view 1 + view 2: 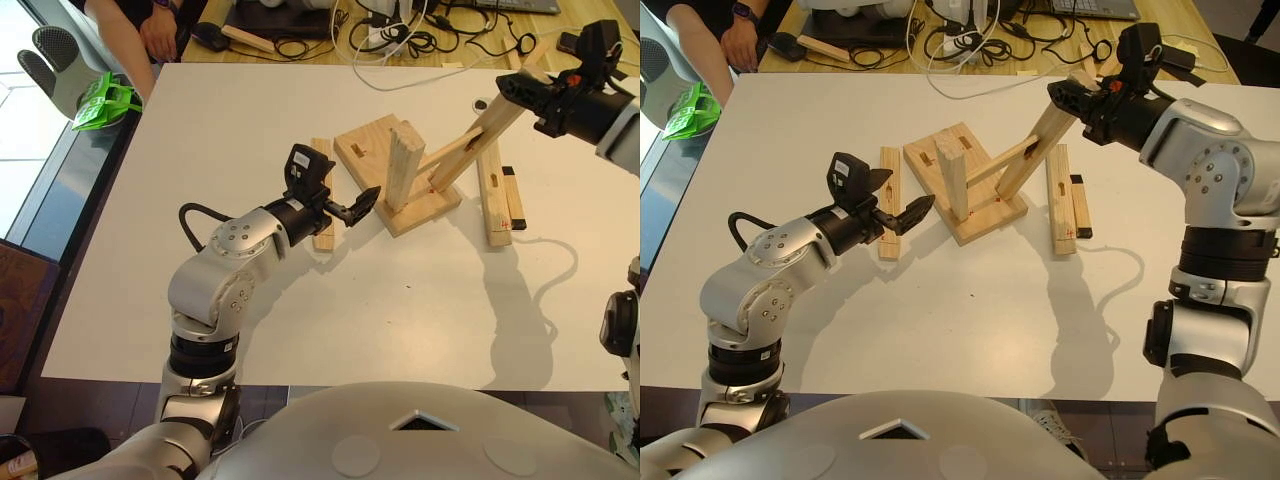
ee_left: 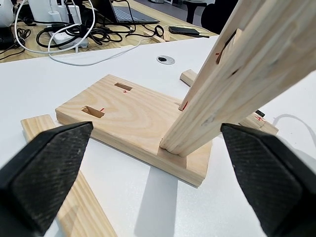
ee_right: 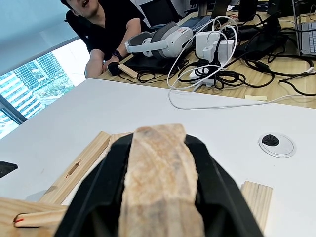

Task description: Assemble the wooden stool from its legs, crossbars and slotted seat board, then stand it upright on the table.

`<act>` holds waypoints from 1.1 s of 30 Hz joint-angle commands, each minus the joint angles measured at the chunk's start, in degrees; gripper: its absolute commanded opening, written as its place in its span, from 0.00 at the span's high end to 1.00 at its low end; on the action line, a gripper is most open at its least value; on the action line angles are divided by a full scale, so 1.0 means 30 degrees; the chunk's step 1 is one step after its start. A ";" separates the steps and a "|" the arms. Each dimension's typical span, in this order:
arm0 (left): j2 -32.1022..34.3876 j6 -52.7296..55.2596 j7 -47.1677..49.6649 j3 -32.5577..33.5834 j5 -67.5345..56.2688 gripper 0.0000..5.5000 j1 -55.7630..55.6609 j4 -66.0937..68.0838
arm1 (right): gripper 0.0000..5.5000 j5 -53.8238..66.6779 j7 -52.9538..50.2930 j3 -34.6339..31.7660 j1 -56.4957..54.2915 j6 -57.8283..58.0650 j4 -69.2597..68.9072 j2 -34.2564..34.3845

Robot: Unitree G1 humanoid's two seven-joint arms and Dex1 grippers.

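The slotted seat board (image 1: 362,148) lies flat near the table's middle. One leg (image 1: 405,160) stands upright in it. A second leg (image 1: 470,145) leans up and to the right from the board, and a crossbar (image 1: 447,153) joins the two. My right gripper (image 1: 522,90) is shut on this leaning leg's top end (image 3: 160,182). Just left of the board, low over the table, my left gripper (image 1: 357,205) stands open with nothing between its fingers (image 2: 44,168). It faces the board (image 2: 133,123) and the upright leg (image 2: 222,84).
A loose wooden piece (image 1: 322,195) lies under my left gripper. Another slotted leg (image 1: 492,195) and a short dark-tipped piece (image 1: 514,200) lie right of the board. Cables (image 1: 400,40) and a person's arm (image 1: 130,40) are at the far edge.
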 commanded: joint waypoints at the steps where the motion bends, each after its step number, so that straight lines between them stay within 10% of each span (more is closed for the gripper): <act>1: -0.0028 -0.0095 0.0038 -0.0046 0.0208 0.13 -0.0144 0.0089 | 0.81 -0.1371 -0.0795 0.1274 0.1963 0.2525 0.1805 0.0398; 33: -0.0406 -0.0196 0.0224 -0.0005 0.0323 0.13 -0.0172 0.0061 | 0.81 -0.2474 0.1293 0.2924 0.2018 0.1449 0.1688 -0.0348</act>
